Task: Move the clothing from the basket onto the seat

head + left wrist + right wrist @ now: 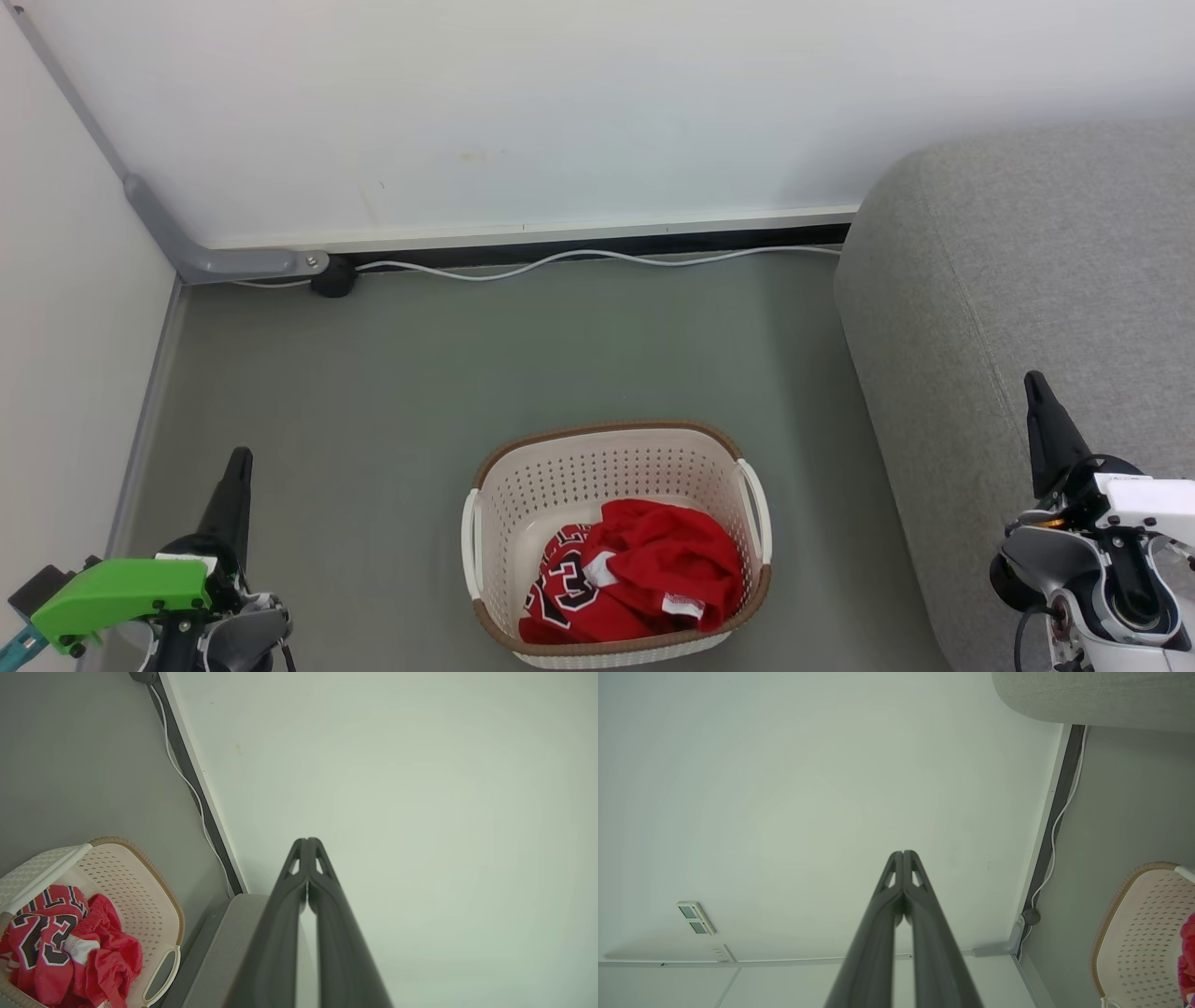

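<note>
Clothing (653,569) heaped at near edge of basket (579,476); left tool (241,455), right tool (1033,380) clenched, clear.

left tool (240,457): closed, pointing forward | right tool (1034,381): closed, pointing forward

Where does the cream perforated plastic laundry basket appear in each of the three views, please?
Head view: cream perforated plastic laundry basket at bottom centre.
Left wrist view: basket in the lower-left corner.
Right wrist view: basket at the lower-right edge, cut off.
Shared landmark: white cable along the wall base.
</note>
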